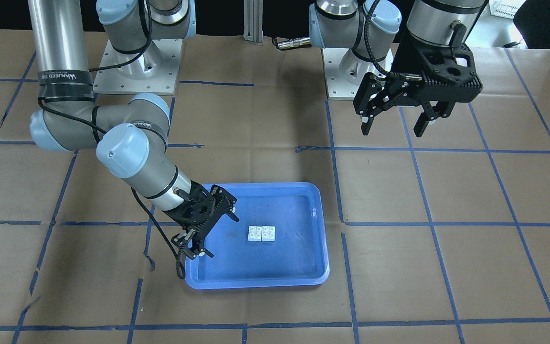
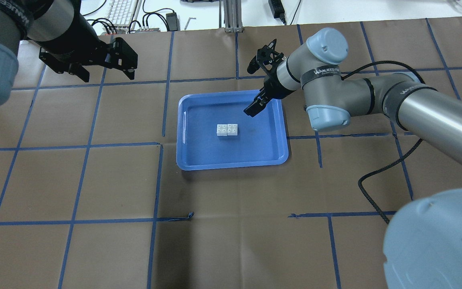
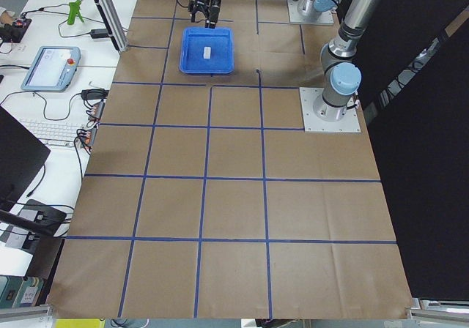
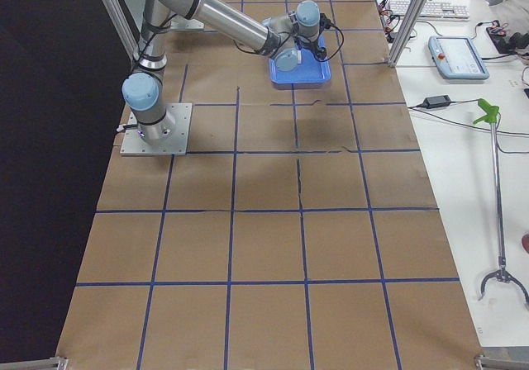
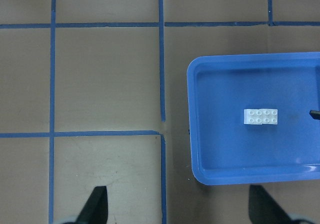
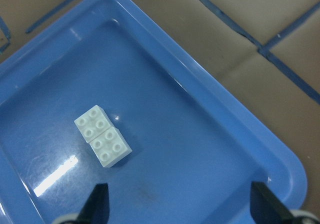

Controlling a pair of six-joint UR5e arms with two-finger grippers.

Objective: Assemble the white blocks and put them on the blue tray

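Dark fingertips of the right tool frame the lower edge of the right wrist view, spread wide with nothing between them. This tool hovers over the end of the tray on the robot's right. Both white blocks lie studs-up, side by side and touching, near the middle of the blue tray, which rests on the paper-covered surface. By contrast, the left tool hangs high and well apart from the tray, its jaws likewise wide and empty. Judged from this arrangement, placement looks complete, and only withdrawal of the right tool seems left. Whether the two blocks are locked together or merely abut cannot be told. Both side views render the blocks as a single pale speck, and each wrist view shows the tips of its own fingers, the left one also a fingertip of the right tool.
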